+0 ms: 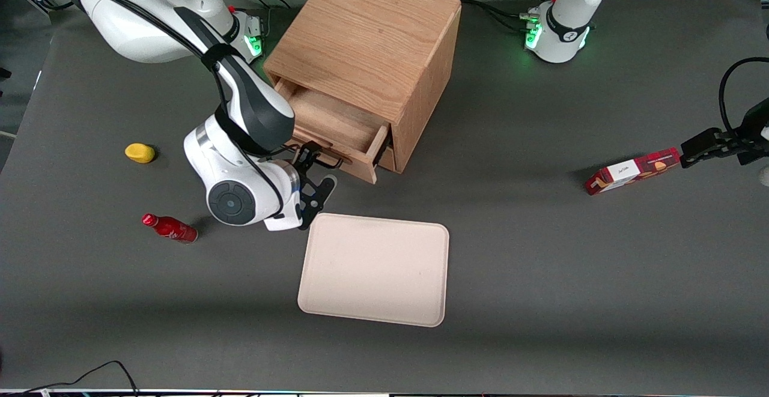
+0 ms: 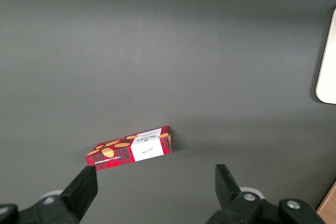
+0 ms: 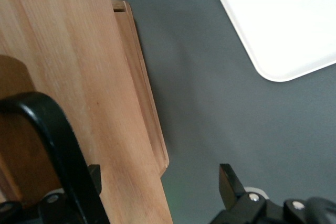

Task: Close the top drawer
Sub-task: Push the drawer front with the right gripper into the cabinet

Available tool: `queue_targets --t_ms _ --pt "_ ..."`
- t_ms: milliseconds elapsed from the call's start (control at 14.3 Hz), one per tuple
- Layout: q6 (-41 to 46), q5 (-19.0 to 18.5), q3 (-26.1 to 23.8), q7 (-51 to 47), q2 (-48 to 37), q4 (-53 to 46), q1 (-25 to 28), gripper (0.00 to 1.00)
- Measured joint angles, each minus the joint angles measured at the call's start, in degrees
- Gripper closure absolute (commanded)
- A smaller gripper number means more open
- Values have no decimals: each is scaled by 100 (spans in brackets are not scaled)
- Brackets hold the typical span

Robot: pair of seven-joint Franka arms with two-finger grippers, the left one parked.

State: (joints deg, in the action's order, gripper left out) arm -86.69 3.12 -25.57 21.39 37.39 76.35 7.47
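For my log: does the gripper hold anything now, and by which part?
Nothing is held. The gripper is open in front of the top drawer, with the black handle beside one finger, not clamped.

The right arm's wrist covers the working-arm end of the top drawer [image 1: 336, 127], so part of its front and black handle [image 1: 315, 155] is hidden in the front view. The tool [image 1: 315, 190] sits in front of that drawer front; its fingertips are masked by its own body there. In the right wrist view the handle [image 3: 52, 145] is a blurred black bar cut off by the frame edge, and the beige tray [image 3: 283, 19] shows only one corner. The lower drawer is hidden under the top drawer.
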Motion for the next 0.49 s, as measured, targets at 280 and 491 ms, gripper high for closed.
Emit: queue_targets --t_ms 280,491 --pt "6 0 -91 -177 -51 102 -3 0" --pt "8 0 -191 -315 -59 161 -3 0"
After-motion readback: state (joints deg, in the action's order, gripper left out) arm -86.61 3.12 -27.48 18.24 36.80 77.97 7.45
